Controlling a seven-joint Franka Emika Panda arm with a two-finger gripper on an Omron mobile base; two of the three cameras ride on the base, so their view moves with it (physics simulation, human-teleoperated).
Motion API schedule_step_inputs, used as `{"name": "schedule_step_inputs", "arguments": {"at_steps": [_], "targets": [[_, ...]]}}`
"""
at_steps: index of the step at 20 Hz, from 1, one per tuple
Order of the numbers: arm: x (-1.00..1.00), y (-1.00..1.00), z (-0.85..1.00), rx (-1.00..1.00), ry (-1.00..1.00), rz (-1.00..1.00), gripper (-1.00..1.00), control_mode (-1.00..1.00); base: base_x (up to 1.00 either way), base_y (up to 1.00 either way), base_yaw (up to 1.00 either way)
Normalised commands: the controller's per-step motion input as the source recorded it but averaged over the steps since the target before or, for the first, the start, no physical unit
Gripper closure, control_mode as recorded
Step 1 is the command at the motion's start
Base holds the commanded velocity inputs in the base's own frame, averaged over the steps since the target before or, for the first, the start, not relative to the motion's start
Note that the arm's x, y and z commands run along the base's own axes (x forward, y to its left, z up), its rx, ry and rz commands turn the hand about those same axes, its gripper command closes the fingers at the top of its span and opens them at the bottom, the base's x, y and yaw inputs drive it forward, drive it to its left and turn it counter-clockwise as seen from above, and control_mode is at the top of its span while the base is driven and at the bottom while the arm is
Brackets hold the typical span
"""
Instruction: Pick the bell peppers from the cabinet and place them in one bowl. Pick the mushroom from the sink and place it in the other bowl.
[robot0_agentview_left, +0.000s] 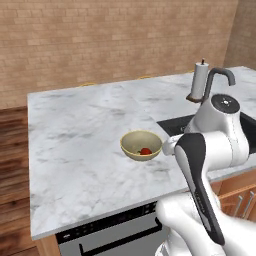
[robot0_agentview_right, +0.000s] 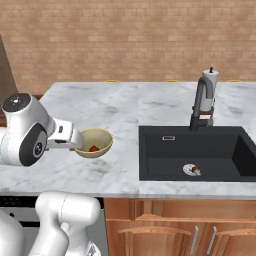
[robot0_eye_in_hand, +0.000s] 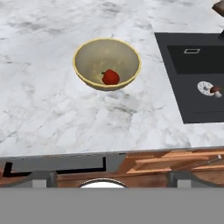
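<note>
Gripper: my jaws stand wide, holding nothing.
Mushroom (robot0_eye_in_hand: 215, 91): at 2 o'clock, by sink (robot0_eye_in_hand: 192, 70) drain.
Bowl (robot0_eye_in_hand: 106, 64): one pepper (robot0_eye_in_hand: 110, 77) in.

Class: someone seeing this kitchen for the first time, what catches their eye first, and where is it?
Probably the red bell pepper lying in the cream bowl on the marble counter, left of the black sink. Next, the small mushroom beside the sink's drain.

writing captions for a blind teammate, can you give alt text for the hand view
A yellow-cream bowl holding one red bell pepper sits on a grey-veined marble counter. To its right is a black sink with a small mushroom by the drain.
</note>
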Motion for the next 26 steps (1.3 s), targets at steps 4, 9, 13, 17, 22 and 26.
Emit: {"name": "schedule_step_inputs", "arguments": {"at_steps": [4,9,13,17,22,26], "targets": [[-0.03,0.0,0.0,0.0,0.0,0.0,-1.0,1.0,-0.15,0.0,0.0],[0.0,0.0,0.0,0.0,0.0,0.0,-1.0,1.0,-0.3,0.21,0.1],[0.0,0.0,0.0,0.0,0.0,0.0,-1.0,1.0,-0.04,0.51,0.35],[0.0,0.0,0.0,0.0,0.0,0.0,-1.0,1.0,-0.03,0.46,0.42],[0.0,0.0,0.0,0.0,0.0,0.0,-1.0,1.0,0.0,0.39,0.45],[0.0,0.0,0.0,0.0,0.0,0.0,-1.0,1.0,0.0,0.32,0.49]]}}
